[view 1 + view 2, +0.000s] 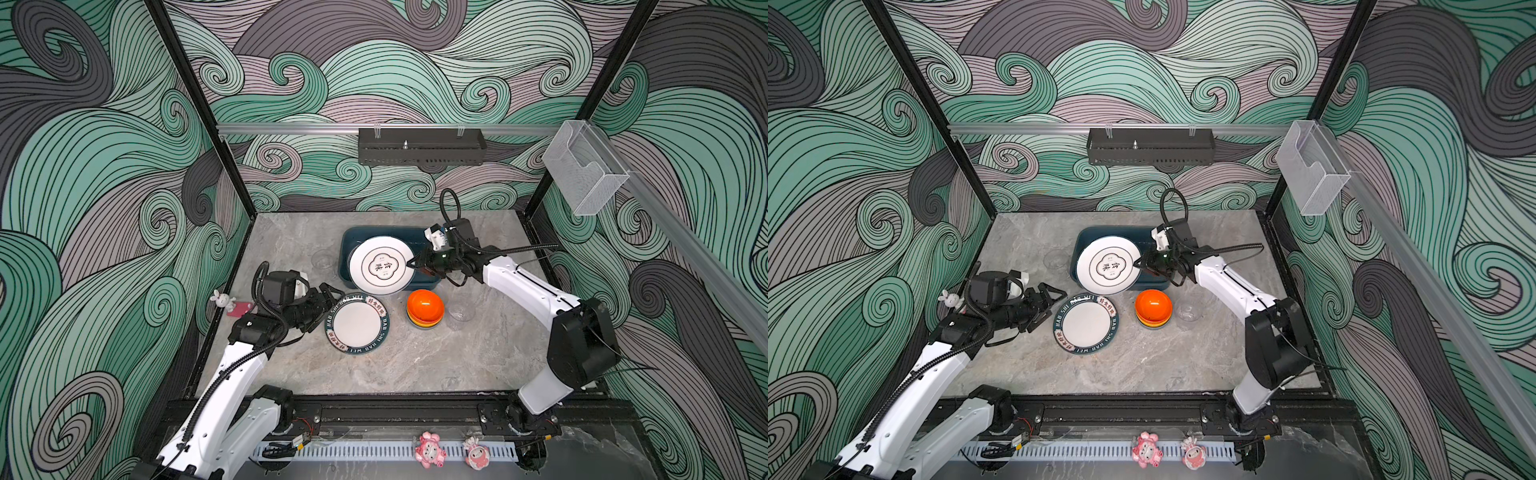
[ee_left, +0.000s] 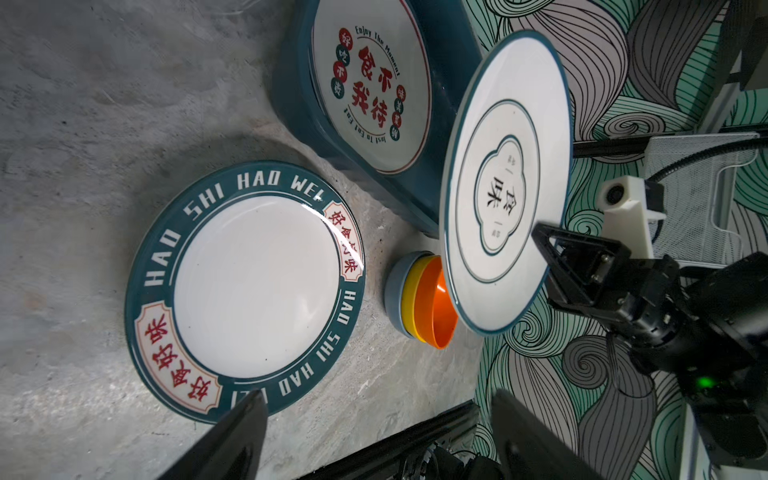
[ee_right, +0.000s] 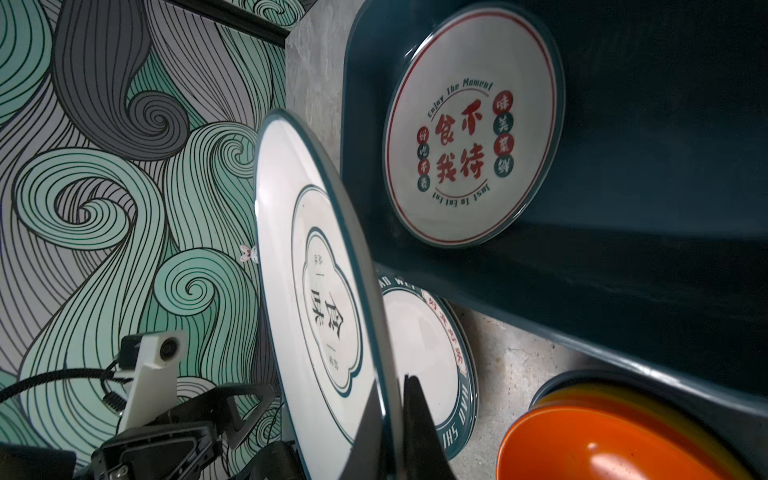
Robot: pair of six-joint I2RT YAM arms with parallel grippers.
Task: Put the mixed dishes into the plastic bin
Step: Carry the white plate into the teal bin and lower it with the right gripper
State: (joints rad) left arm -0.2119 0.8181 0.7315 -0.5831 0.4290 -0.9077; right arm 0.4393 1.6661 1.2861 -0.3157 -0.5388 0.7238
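My right gripper (image 1: 412, 264) (image 3: 392, 386) is shut on the rim of a white plate (image 1: 381, 266) (image 3: 320, 291) with a teal edge, held tilted over the plastic bin (image 1: 347, 257) (image 2: 299, 104). A red-lettered plate (image 2: 370, 83) (image 3: 469, 137) lies inside the bin. A teal-banded plate (image 1: 357, 324) (image 2: 249, 286) lies flat on the table in front of the bin. My left gripper (image 1: 328, 309) (image 2: 376, 407) stands open and empty at that plate's left edge. A bowl stack (image 1: 424, 307) with an orange bowl on top sits to the right.
One clear tumbler (image 1: 323, 259) stands left of the bin, another (image 1: 460, 312) right of the bowls. A rabbit toy (image 1: 222, 300) sits at the left wall. Pink figurines (image 1: 430, 451) are on the front rail. A black tray (image 1: 419, 145) and clear holder (image 1: 586, 166) hang above.
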